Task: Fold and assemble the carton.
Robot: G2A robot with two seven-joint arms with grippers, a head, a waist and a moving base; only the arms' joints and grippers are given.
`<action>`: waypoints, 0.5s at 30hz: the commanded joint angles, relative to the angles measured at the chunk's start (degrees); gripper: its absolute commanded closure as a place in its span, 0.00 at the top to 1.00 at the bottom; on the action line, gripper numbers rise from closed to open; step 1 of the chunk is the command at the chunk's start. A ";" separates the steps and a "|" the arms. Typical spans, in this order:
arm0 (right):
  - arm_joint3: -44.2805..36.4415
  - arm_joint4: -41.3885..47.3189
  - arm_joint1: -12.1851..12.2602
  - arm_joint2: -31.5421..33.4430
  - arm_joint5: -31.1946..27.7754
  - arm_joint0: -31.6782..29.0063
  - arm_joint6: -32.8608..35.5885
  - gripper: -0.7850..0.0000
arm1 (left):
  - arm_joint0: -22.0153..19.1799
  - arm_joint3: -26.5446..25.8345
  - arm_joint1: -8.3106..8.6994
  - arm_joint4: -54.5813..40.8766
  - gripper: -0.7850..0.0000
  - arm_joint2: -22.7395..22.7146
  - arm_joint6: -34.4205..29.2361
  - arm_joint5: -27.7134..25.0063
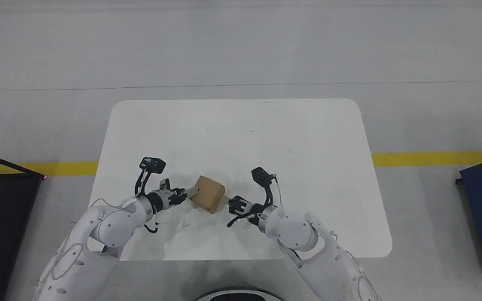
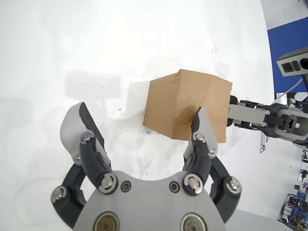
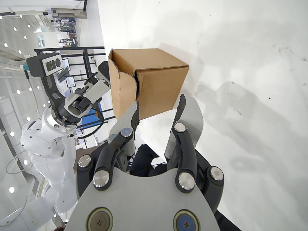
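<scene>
Late in the assembly, by the look of it: already boxed up into a cube, the carton (image 1: 208,194), resting on the table (image 1: 301,135) near its front edge, between the two claws. On the side facing the right claw (image 3: 160,102), a flap seam (image 3: 137,82) gaping a little, ragged at the edge, not yet flush. On the side toward the left claw (image 2: 141,106), the finger's dark shadow (image 2: 184,117) low on the cardboard.

Left claw spread wide, pinching nothing; one finger (image 2: 204,131) right against the shaded face, seemingly touching it, the other well out over bare table. Right claw part-spread, gripping nothing, tips just short of the carton's lower edge; cannot tell whether touching.

Probably bracing and closing, then. Next: push the gaping flap home with the right claw while steadying the far side with the left, so as not to shove the light box along the slick top. Calls for gentle pressure square to the face, to avoid denting the thin wall or reopening the seam.

Around: floor with a yellow line (image 1: 422,159) past the table, a dark frame (image 1: 19,171) at one edge, something blue (image 1: 471,192) at the other. In the way: little beyond the claws themselves, crowded close on both sides, and the table's front edge nearby.
</scene>
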 commanded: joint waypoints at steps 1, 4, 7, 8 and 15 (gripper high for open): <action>0.11 -0.35 -0.09 -0.54 0.71 0.62 0.34 0.38 | -0.05 -0.02 -0.01 -0.04 1.00 0.06 -0.05 -0.10; -0.05 -1.05 -0.25 -1.51 1.71 1.48 0.32 0.38 | -0.07 0.00 -0.03 -0.03 1.00 0.12 -0.04 -0.07; -0.37 -2.02 -0.46 -2.72 3.23 2.45 0.38 0.38 | -0.01 0.07 -0.05 0.03 1.00 0.19 0.08 -0.10; -0.34 -2.24 -0.55 -3.12 3.77 2.84 0.41 0.38 | 0.02 0.10 -0.06 -0.04 1.00 0.24 0.08 -0.17; 0.24 -2.87 -1.08 -4.95 6.31 4.93 0.10 0.38 | 0.05 0.24 -0.10 -0.14 1.00 0.44 0.25 -0.48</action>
